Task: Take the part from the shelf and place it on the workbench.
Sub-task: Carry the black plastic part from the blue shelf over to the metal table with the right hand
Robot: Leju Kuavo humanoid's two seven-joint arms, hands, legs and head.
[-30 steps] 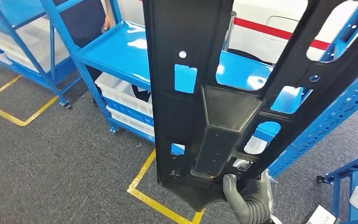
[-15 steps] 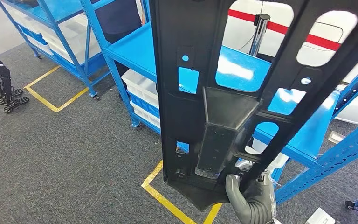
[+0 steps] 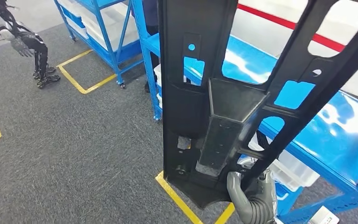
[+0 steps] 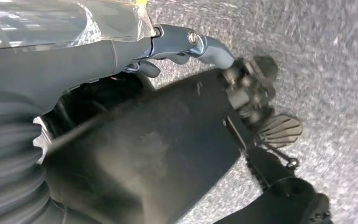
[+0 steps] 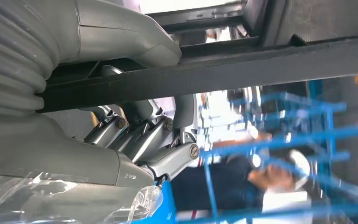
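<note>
**Part carried upright toward the blue surface**

Far to the left of the part, a second robot (image 3: 25, 44) is seen standing on the grey carpet floor (image 3: 74, 140), beside yellow floor tape (image 3: 81, 77). A blue shelf cart (image 3: 107, 28) holding pale bins is seen between that robot and the part.

The part (image 3: 214, 102), a long black frame with cut-out windows and a boxed channel at its middle, is held in the air close in front of the head camera. Its long axis runs nearly vertical, its narrow lower end pointing at the floor and its upper end passing out of the picture. It is judged to be held upright so that it clears the racks while being carried.

The left hand (image 4: 186, 44) is seen hanging beside the robot's body with its fingers curled inward; nothing is seen in it.

The right hand (image 3: 254, 196) is clamped on the lower edge of the part, its fingers (image 5: 135, 133) wrapped under a black bar.

Behind and to the right of the part lies the glossy blue surface (image 3: 335, 126), with white bins (image 3: 291, 170) stored beneath it. The part has not yet been set down there.
</note>
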